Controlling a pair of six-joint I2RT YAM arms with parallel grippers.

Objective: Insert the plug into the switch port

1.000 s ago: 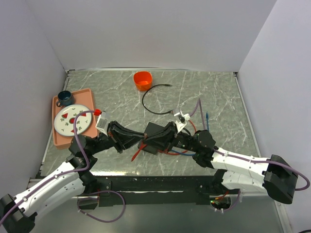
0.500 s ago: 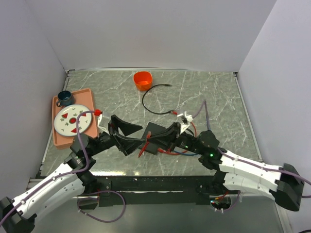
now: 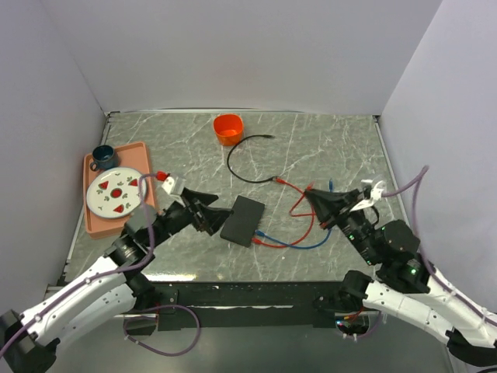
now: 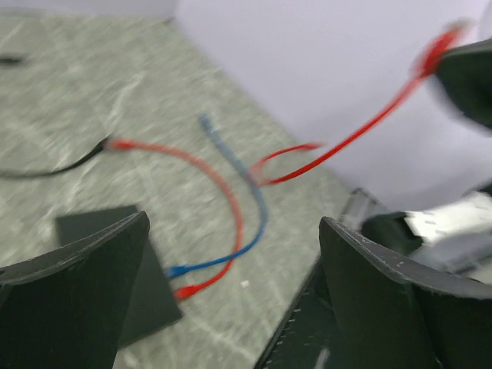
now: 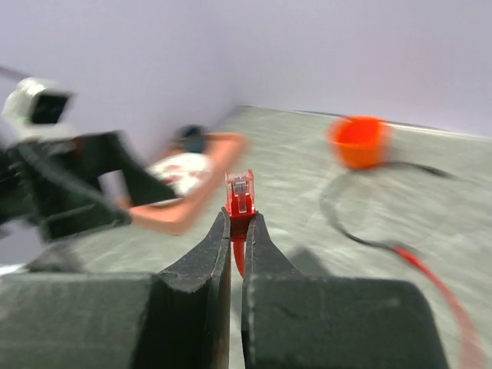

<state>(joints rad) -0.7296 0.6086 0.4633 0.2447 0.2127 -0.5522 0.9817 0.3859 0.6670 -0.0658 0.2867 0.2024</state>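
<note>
The flat black box (image 3: 243,220) lies on the marble table, and its switch port does not show in any view. My left gripper (image 3: 208,218) stands open just left of the box with nothing between its fingers. In the left wrist view the box (image 4: 157,296) lies partly behind the left finger (image 4: 84,284). My right gripper (image 3: 314,196) hovers to the right of the box, apart from it, shut on the red plug (image 5: 240,192), which sticks out past the fingertips. The plug's red cable (image 3: 303,221) trails down to the table.
A blue cable (image 3: 299,242) and the red cable's other end (image 4: 187,291) lie right of the box. A black cable (image 3: 237,169) curls behind it, near the orange cup (image 3: 227,128). A pink tray (image 3: 97,221) with a plate (image 3: 116,191) and mug (image 3: 103,157) sits at left.
My left gripper opened and moved down a little. The box still lies flat. My right gripper pulled away to the right, still holding the red plug.
</note>
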